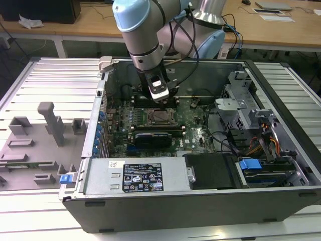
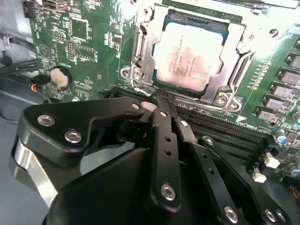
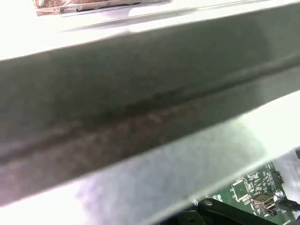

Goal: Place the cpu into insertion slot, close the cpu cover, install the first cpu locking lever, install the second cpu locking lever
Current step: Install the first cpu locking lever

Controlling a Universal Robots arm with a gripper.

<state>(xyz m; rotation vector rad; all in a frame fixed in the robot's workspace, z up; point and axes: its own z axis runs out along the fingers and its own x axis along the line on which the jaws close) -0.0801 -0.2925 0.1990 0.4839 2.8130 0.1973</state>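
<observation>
insertion slot: we found it on the green circuit board, inside the open computer case.
cpu: it sat flat in the insertion slot, pale metal top facing up.
cpu cover: it lay down around the cpu, its window framing the chip's top.
locking levers: they lay down along the cpu cover's sides.
gripper: its tip hung just beside the insertion slot's rim, on the side of the long memory slots; we could not tell whether it touched the rim.
jaws: clenched, tips pressed together; we saw nothing between them.
coin battery: on the board, apart from the insertion slot, beyond one of its corners.
case wall: plain grey metal close before the first wrist view.
tabletop: slatted metal; it carried the case.
grey fixtures: on the tabletop outside the case, well apart from the insertion slot.
</observation>
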